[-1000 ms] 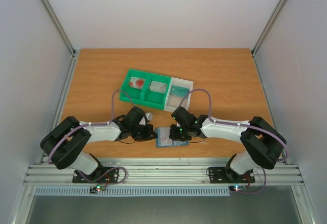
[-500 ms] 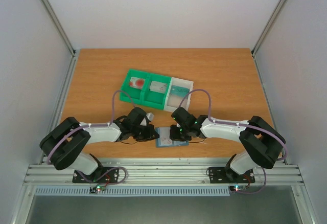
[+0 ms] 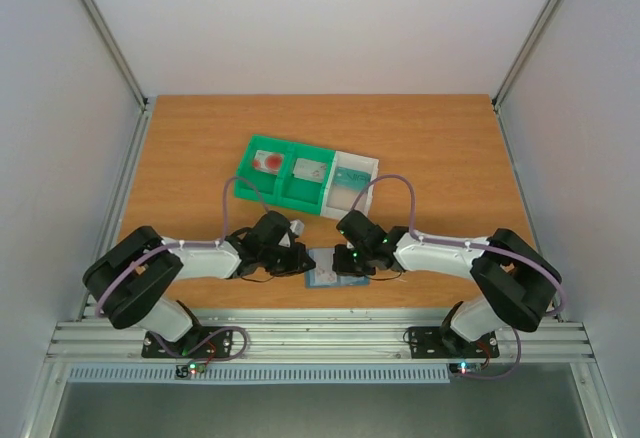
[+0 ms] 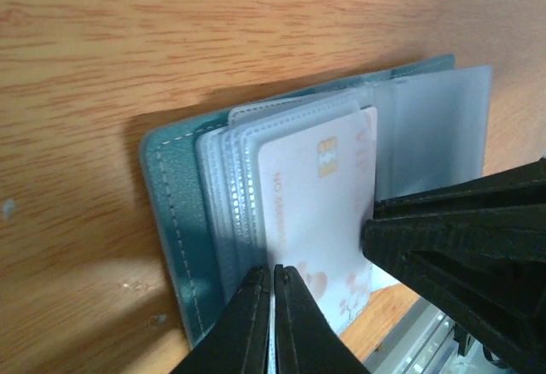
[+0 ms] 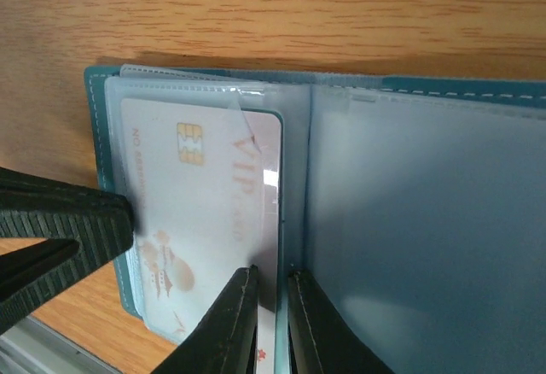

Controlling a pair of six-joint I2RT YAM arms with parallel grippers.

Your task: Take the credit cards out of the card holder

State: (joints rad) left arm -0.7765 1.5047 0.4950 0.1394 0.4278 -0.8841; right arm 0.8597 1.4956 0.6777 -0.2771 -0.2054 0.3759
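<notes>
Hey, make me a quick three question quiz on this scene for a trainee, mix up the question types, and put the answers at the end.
1. Multiple choice: what lies between the left gripper and the right gripper? A) a closed box B) the open card holder C) a mug
2. True or false: every compartment of the green-and-white tray is empty.
3. Fill in: the card in the holder's clear sleeve shows the letters ___.
Key: 1 B; 2 false; 3 VIP.
</notes>
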